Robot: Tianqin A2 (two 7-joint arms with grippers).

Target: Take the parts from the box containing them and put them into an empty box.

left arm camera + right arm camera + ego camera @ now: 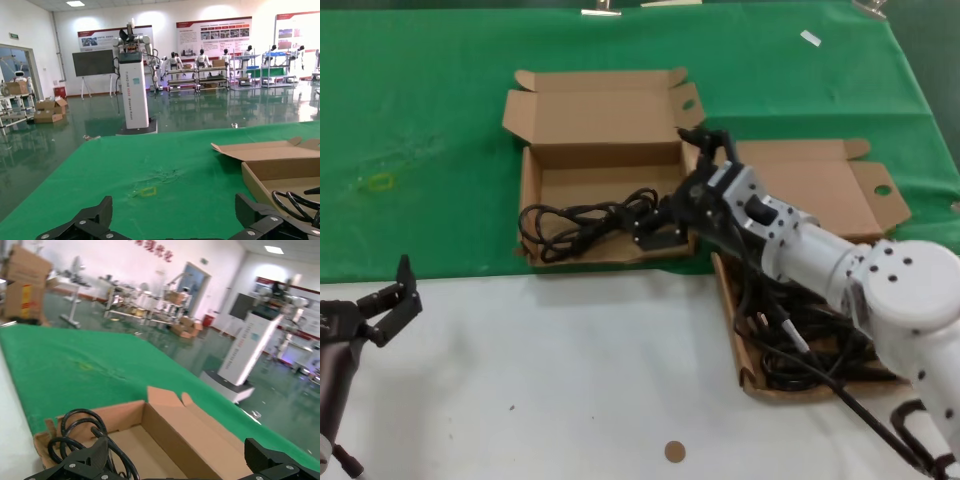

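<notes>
A brown box (532, 190) with its lid open and a split front-left corner stands on the green cloth. It holds one coiled black cord (582, 222) that spills over that corner. My right gripper (670, 190) hovers open over this box's right end with nothing between its fingers. One finger is beside the cord's plug end. In the right wrist view the cord (80, 435) lies by one finger (92, 457) inside the box (190, 435). A second box (800, 185), under my right arm, holds several black cords (800, 345). My left gripper (405, 290) waits open at the near left.
The green cloth (420, 130) ends at a white table surface (580, 370) in front. A small brown disc (674, 452) lies on the white surface. The left wrist view shows the left gripper (174, 210) facing the cloth, with the box (280, 167) and cord (295, 200) to one side.
</notes>
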